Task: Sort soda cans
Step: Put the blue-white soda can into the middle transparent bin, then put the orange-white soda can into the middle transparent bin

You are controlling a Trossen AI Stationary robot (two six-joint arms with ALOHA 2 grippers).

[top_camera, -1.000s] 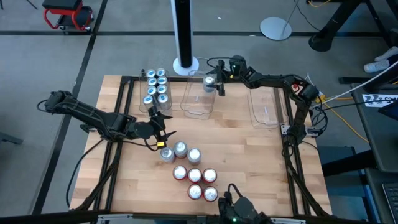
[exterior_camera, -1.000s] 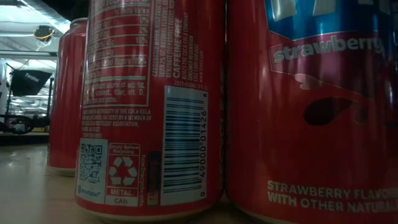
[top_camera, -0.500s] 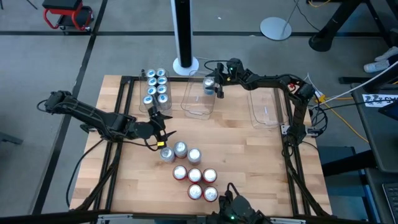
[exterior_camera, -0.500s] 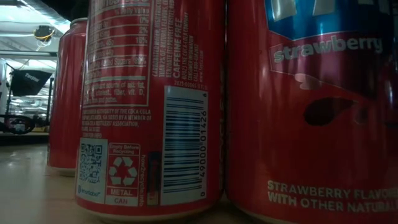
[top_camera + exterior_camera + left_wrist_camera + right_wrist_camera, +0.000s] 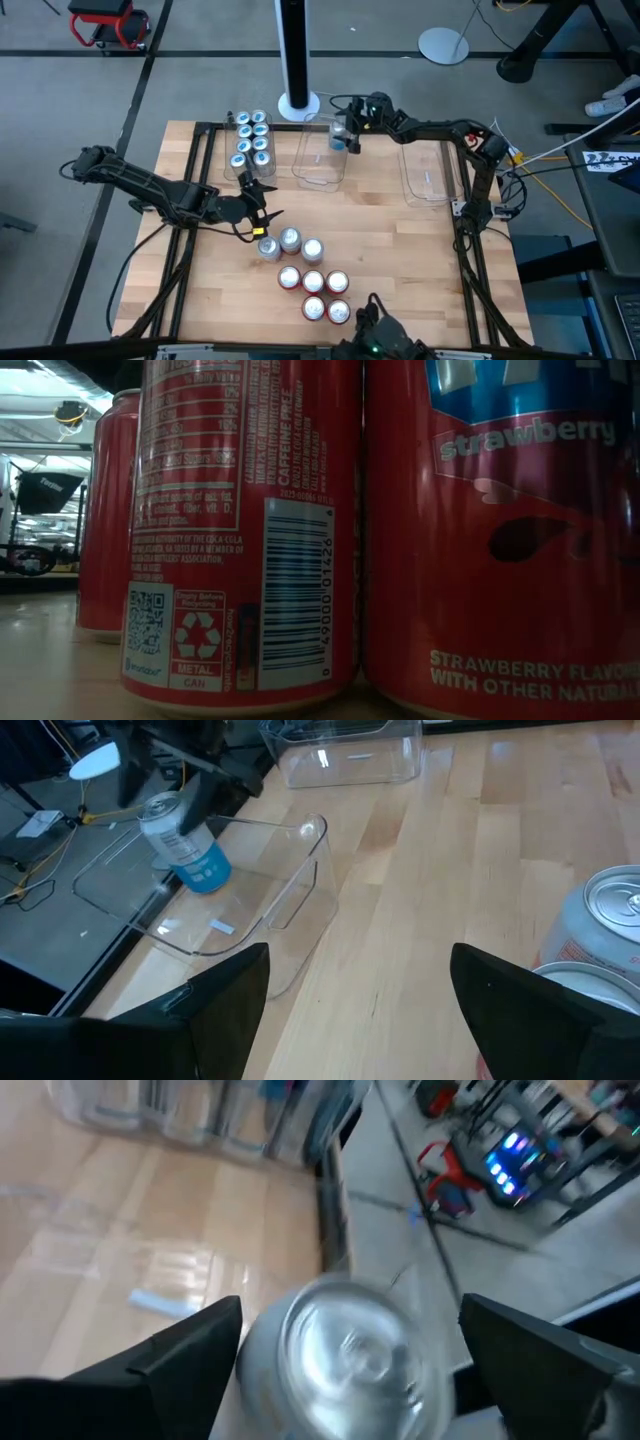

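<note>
Can (image 5: pixel 338 133) blue, tilted, being released by right gripper (image 5: pixel 343 135) over middle tub (image 5: pixel 318 172) at table far edge | left gripper (image 5: pixel 262 221) wide open, empty, beside loose cans (image 5: pixel 310 280) near front edge

The high view looks straight down on the whole table (image 5: pixel 400 240), the low view sits level against the red cans (image 5: pixel 250 530) at lower centre, and both wrist views share the can (image 5: pixel 185 845) over the middle tub (image 5: pixel 250 910).
</note>
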